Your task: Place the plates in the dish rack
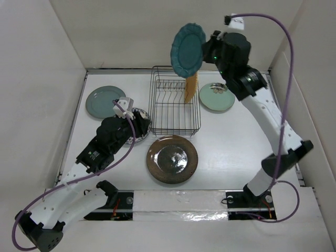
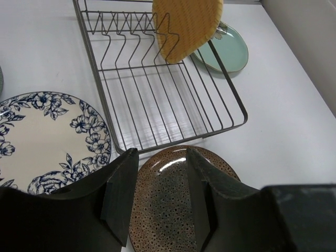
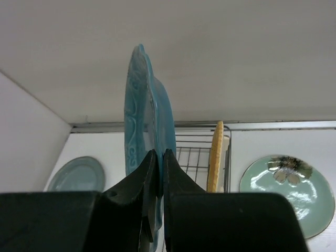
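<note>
Top view. Right gripper (image 1: pixel 210 50) raised high, pinching the dark teal scalloped plate (image 1: pixel 188 50) by its edge. The plate stands on edge out past the fingertips. Below it is the far end of the dish rack (image 1: pixel 170 113). Orange-tan plate (image 1: pixel 190 88) upright in a far slot, under the held plate. Pale mint plate (image 1: pixel 217 97) flat on the table beneath the right wrist. Left gripper (image 1: pixel 137 123) well above the table, over the white plate with blue flowers (image 1: pixel 140 116); rack just beyond its tips. Brown plate (image 1: pixel 172 159) flat to its right. Grey-green plate (image 1: pixel 102 101) off to its left.

Left wrist view. Fingers (image 2: pixel 121 194) spread, nothing between them. The brown plate shows through the gap, below. Floral plate lies left of the left finger. The rack's near corner is straight ahead of the tips; slots this end bare, orange-tan plate at the far end.

Right wrist view. Fingers pressed onto the teal plate's lower rim, one each side; plate vertical above the tips. Rack and orange-tan plate ahead and lower, mint plate to the right, grey-green plate to the left.
</note>
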Robot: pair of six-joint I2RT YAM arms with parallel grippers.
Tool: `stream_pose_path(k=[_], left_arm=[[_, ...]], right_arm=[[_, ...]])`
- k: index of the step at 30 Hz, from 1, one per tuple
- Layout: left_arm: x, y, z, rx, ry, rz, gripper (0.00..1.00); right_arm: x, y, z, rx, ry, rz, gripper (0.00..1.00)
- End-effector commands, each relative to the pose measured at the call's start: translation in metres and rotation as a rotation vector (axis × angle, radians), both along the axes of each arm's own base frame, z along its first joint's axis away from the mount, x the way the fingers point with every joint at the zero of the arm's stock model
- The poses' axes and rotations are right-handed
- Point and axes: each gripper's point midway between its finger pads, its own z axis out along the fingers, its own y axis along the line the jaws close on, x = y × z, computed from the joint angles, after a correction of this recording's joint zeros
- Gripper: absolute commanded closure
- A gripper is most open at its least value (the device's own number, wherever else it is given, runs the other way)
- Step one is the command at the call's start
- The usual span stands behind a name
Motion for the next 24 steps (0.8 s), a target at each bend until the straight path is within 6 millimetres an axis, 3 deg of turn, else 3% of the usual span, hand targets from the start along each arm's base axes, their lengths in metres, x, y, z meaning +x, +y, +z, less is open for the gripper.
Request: stream_pose_path(k=[1,2,3,5,7,9,16,24], left_arm=[[0.006,0.012,0.014,-0.04,-0.033,0.083,0.62],[0.006,0.013,0.015,-0.043,-0.035,0.09,0.61],[0.006,0.015,0.015,-0.043,-0.034,0.096,0.61],[0.005,0.016,0.018,-0.049,-0.043,0.102,0.6],[0.005,0.019,0.019,-0.049,-0.045,0.113,0.6],[0.004,0.02,0.018,-0.048,-0.044,0.118,0.6],[0.003,0.017,0.019,-0.05,-0.047,0.094,0.59],[0.001,0.016,0.019,-0.05,-0.048,0.088,0.59]], right_arm=[[0.006,-0.018,0.068,0.024,-0.177,-0.188,1.0],[0.025,-0.005,0.047,-0.016,-0.14,-0.207,1.0],[0.024,-0.002,0.055,-0.013,-0.144,-0.219,1.0],[0.043,0.002,0.036,-0.046,-0.11,-0.264,1.0],[0.044,0.01,0.033,-0.049,-0.101,-0.279,1.0],[0.054,0.015,0.017,-0.086,-0.078,-0.312,1.0],[0.068,0.016,-0.022,-0.204,-0.019,-0.424,1.0],[0.075,0.025,-0.055,-0.274,0.032,-0.422,1.0]])
